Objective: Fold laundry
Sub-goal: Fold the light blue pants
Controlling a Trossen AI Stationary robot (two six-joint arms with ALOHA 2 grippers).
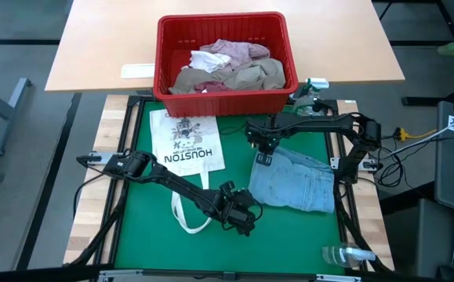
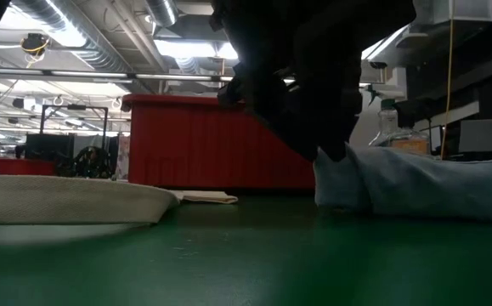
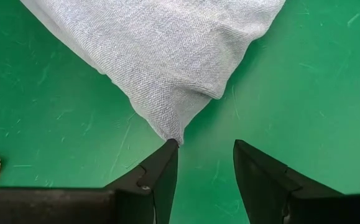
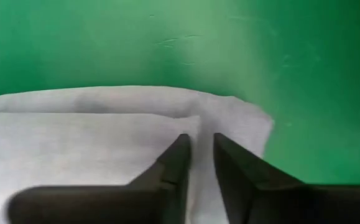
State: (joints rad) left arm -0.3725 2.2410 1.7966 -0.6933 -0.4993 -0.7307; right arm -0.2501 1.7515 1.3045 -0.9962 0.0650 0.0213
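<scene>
The jeans (image 1: 299,180) are lying folded on the green mat (image 1: 132,235), bracketed by both grippers, with more laundry (image 1: 227,66) heaped in the red basket (image 1: 168,55) beyond them.

The step in hand is judged to be the release after a fold. To do it well, each gripper is best lifted straight up off the denim before being drawn away, so that no fingertip is dragging a layer and the fold is left square. The corner at the left gripper (image 3: 206,155) deserves care, since the cloth is touching one fingertip there.

The left gripper is being held spread, nothing between its fingers: in its wrist view the jeans' corner is lying just ahead of the tips, its point touching one finger, bare mat showing in the gap. The left arm is reaching low across the mat, the tote bag (image 1: 183,141) lying to its outer side.

The right gripper (image 4: 198,146) is being held slightly parted directly over the jeans' far edge, denim showing under and between the fingers. No cloth is being pinched; the narrow gap suggests a grip being let go. The right arm is folded back on itself, wrist pointing down at the cloth.
</scene>
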